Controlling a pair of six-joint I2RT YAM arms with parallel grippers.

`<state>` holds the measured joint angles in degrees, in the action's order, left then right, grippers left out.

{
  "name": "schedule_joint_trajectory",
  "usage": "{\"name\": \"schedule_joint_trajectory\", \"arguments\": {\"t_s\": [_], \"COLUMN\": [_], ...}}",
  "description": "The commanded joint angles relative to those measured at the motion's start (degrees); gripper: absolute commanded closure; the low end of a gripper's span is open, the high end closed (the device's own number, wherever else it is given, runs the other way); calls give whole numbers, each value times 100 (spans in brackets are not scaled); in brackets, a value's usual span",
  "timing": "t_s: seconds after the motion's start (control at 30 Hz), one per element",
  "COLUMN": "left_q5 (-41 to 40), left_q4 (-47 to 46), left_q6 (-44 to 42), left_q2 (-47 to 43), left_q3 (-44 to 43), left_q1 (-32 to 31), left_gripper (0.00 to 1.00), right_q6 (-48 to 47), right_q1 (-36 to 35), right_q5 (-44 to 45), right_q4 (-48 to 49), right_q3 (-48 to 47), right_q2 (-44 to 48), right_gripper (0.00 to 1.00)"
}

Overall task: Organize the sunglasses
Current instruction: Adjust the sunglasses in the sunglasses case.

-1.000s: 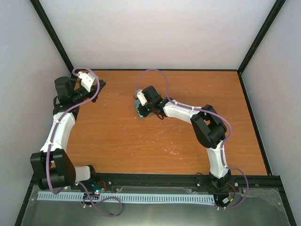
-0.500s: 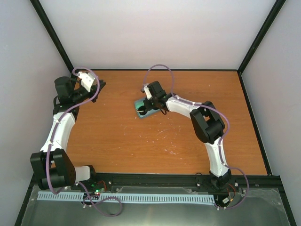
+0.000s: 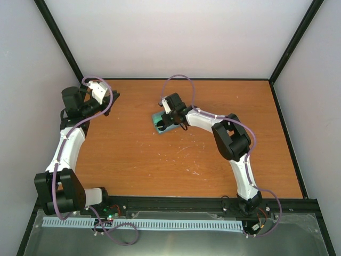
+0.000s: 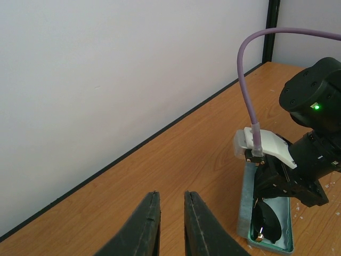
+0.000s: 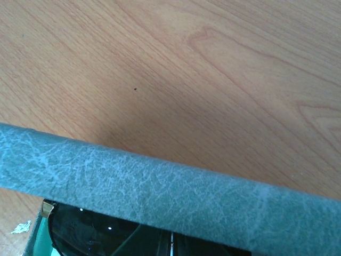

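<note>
Fingers (image 4: 151, 224) of the left gripper (image 4: 170, 195) are seen nearly pressed together, nothing pinched, out at 10 o'clock on the table (image 3: 160, 170). Right gripper (image 4: 277, 186) is seen right at the open blue-grey case (image 4: 246, 208) near 11 o'clock of center; its fingers are shut. Sunglasses (image 4: 266, 224) are tucked inside the case.
</note>
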<state>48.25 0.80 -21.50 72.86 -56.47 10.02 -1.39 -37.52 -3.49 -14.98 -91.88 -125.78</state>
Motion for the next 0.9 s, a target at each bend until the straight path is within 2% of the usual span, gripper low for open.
{"name": "schedule_joint_trajectory", "arguments": {"t_s": [0.0, 0.57, 0.87], "left_q5": [106, 130, 141], "left_q4": [-199, -193, -244], "left_q6": [72, 89, 115], "left_q2": [-9, -61, -79], "left_q3": [-67, -40, -31], "left_q1": [61, 68, 67], "left_gripper": [84, 84, 83], "right_q6": [98, 359, 455], "right_q1": [33, 25, 33], "right_q5": [-44, -85, 426], "right_q4": [-300, -376, 133], "right_q3": [191, 779, 774], "right_q2": [7, 214, 694], "right_gripper": [97, 97, 88]}}
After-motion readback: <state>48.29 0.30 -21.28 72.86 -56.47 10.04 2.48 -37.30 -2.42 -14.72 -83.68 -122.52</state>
